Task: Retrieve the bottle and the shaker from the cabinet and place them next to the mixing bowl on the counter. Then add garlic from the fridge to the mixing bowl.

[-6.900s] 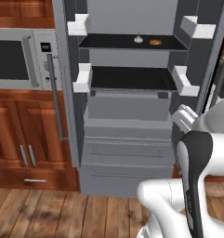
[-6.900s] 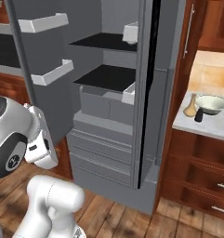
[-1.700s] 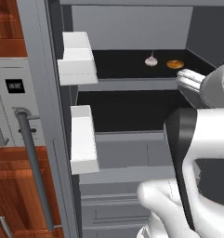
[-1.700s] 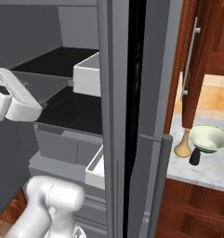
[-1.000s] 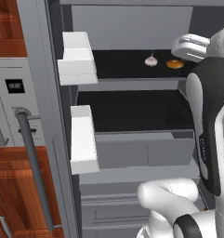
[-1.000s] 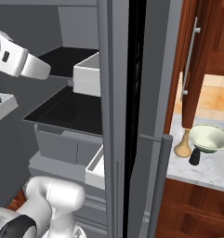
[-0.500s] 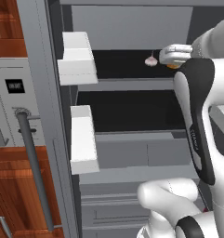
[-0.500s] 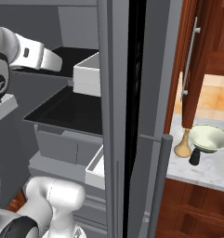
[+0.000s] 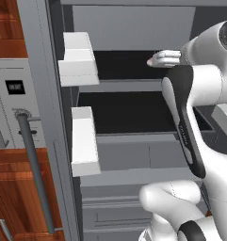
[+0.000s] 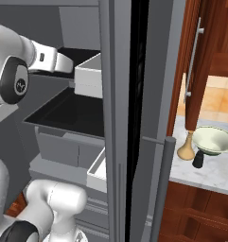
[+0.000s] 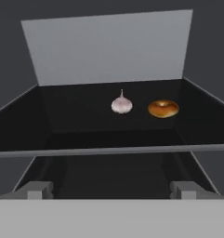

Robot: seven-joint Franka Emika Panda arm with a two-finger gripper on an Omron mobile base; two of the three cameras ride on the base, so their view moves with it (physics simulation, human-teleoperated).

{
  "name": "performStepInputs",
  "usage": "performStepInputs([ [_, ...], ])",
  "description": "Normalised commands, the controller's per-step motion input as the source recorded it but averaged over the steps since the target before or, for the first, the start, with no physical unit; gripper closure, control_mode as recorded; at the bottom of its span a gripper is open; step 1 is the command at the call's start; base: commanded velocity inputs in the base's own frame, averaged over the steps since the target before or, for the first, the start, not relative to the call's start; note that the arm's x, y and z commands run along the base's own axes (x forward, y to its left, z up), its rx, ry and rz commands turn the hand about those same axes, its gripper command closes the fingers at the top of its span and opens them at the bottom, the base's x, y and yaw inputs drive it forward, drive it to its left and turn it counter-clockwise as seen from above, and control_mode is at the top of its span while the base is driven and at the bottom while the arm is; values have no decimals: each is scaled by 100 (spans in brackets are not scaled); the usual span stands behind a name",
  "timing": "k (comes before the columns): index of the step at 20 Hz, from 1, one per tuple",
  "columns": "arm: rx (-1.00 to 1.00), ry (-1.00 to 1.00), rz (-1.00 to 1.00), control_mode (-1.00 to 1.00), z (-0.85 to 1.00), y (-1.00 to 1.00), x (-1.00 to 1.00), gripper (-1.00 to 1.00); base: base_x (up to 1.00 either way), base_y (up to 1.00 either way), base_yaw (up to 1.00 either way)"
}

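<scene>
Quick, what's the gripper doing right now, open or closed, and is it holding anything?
Gripper: open, jaws spread wide, holding nothing; the garlic sits untouched on the fridge shelf ahead of it.

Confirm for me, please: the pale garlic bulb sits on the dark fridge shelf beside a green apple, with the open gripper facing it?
Not quite: beside the pale garlic bulb lies a golden-brown bagel-like ring, not an apple, as the hand view shows. The dark fridge shelf and open gripper are right.

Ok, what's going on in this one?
The robot arm is reaching into the open fridge with its gripper open and empty, lined up on the garlic beside a bagel on a dark shelf. The bottle and shaker already stand by the bowl on the counter.
</scene>
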Motion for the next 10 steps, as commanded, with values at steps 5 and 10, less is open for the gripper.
performStepInputs([
  [5,9,9,0,-100,0,-12,28,-100,0,0,0],
  [10,10,9,0,-100,-2,-23,19,-100,0,0,0],
])
